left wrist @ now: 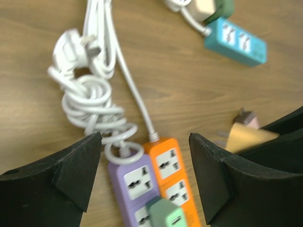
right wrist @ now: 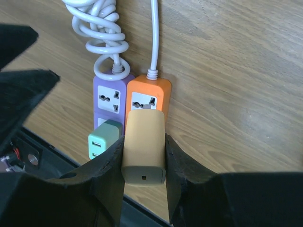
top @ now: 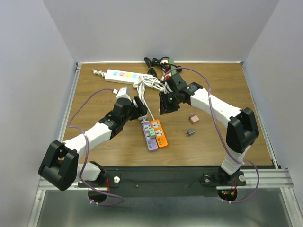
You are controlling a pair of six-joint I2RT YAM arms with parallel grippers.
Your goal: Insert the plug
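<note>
Right wrist view: the tan plug point(right wrist: 143, 144) is pinched in the right claw point(right wrist: 143, 158), poised just over the orange power strip point(right wrist: 150, 94). Beside it lies a purple strip point(right wrist: 108, 97) whose green plug point(right wrist: 103, 141) looks seated. I'd say the grasp is done, with lowering and pushing home left. The left claw point(left wrist: 146, 158) gapes empty above both strips. Only the top view shows the white strip point(top: 124, 74) far back on the surface point(top: 236, 85).

Coiled cord point(top: 150, 83) behind power strips point(top: 155, 135)
</note>
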